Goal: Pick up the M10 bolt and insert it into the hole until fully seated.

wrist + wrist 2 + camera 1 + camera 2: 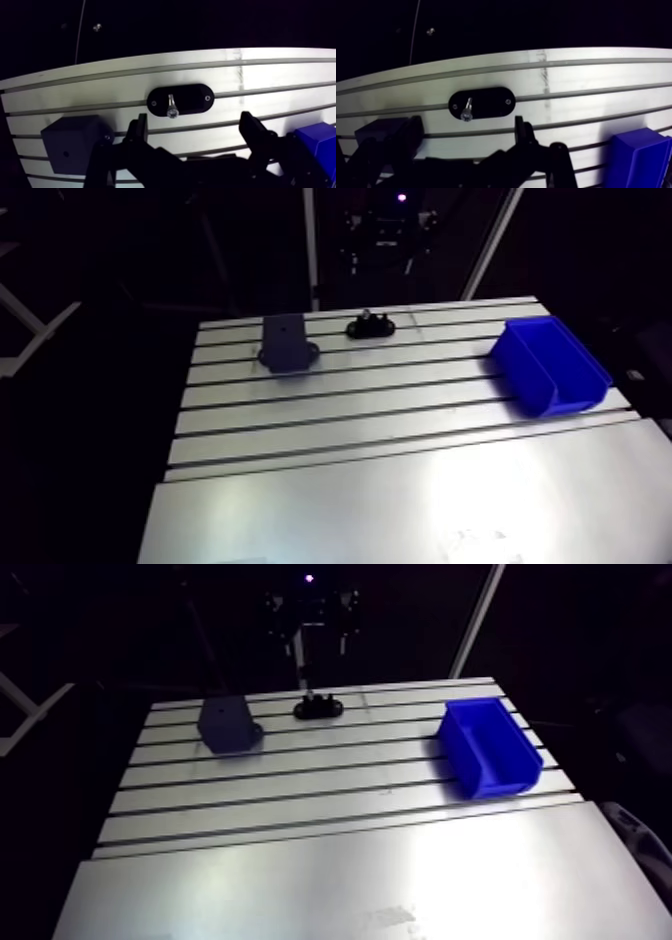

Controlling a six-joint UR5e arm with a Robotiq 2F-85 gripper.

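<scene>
A small silver bolt [171,106] stands in a black oval holder [181,99] on the slotted table, just ahead of my gripper [195,120]. The fingers [141,131] are spread wide with nothing between them, so the gripper is open. It hangs above the holder and touches neither it nor the bolt. A dark grey block [75,142] with a small hole in its face sits beside the left finger. In the arm view the holder [370,326] and the block [285,343] lie near the table's far edge, with the gripper [308,614] dim above them.
A blue bin [550,363] stands at the right side of the table [350,438], and its corner shows beside the right finger in the wrist view. Long slots run across the table's far half. The near half is a smooth plate.
</scene>
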